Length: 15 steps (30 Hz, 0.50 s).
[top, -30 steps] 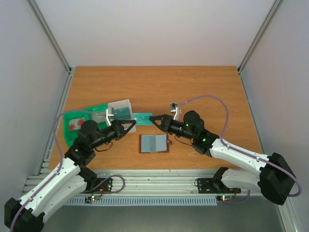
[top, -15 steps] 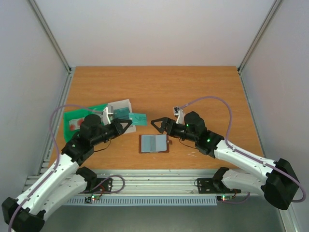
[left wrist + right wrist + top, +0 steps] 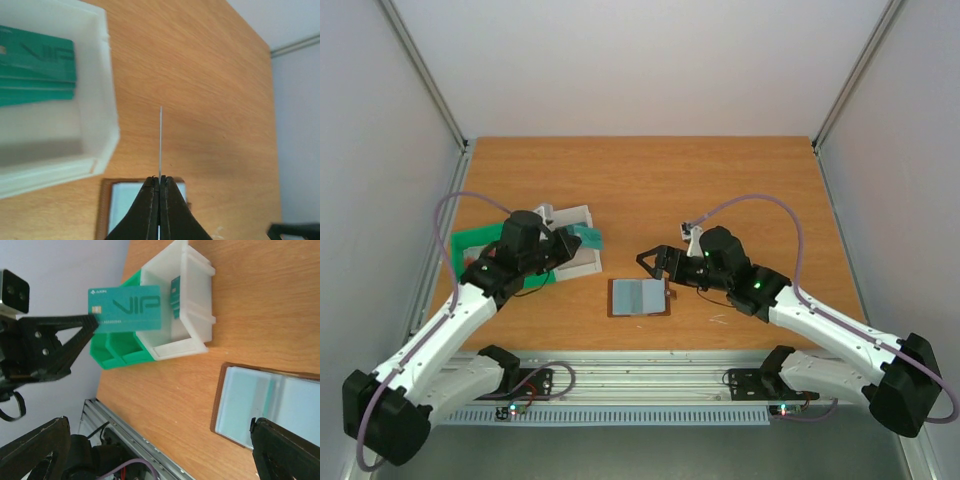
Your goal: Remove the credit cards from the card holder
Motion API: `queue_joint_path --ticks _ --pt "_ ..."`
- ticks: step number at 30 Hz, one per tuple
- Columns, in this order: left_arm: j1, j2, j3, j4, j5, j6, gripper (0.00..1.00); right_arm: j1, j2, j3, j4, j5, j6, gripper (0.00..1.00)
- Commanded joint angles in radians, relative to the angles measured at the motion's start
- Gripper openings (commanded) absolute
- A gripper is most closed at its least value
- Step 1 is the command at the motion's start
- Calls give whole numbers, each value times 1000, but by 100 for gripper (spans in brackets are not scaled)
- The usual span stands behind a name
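Note:
The card holder, a brown wallet with grey-blue pockets, lies open and flat on the table; it also shows as card holder and card holder. My left gripper is shut on a teal-green credit card and holds it on edge above the tray's near right corner. The right wrist view shows this credit card face on, marked VIP. In the left wrist view the credit card is a thin line rising from the left gripper. My right gripper is open and holds nothing, above the wallet's far edge.
A green and white compartment tray stands at the left. Its white bin holds another teal card. The table's metal rail runs along the near edge.
The right gripper opened and let go of the teal card, then drew back a little. The left gripper carried the card left, to the tray's corner.

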Motion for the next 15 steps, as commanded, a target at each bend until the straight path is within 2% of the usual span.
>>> queue_joint_path --ticks 1,6,15 --pt "67 62 51 -42 -63 75 0 -5 -42 22 -81 47 -21 98" --pt "138 171 89 -35 -45 115 0 -6 -44 21 -92 23 -19 98" --pt "187 327 120 64 -82 130 0 -6 -60 52 -160 49 -49 98"
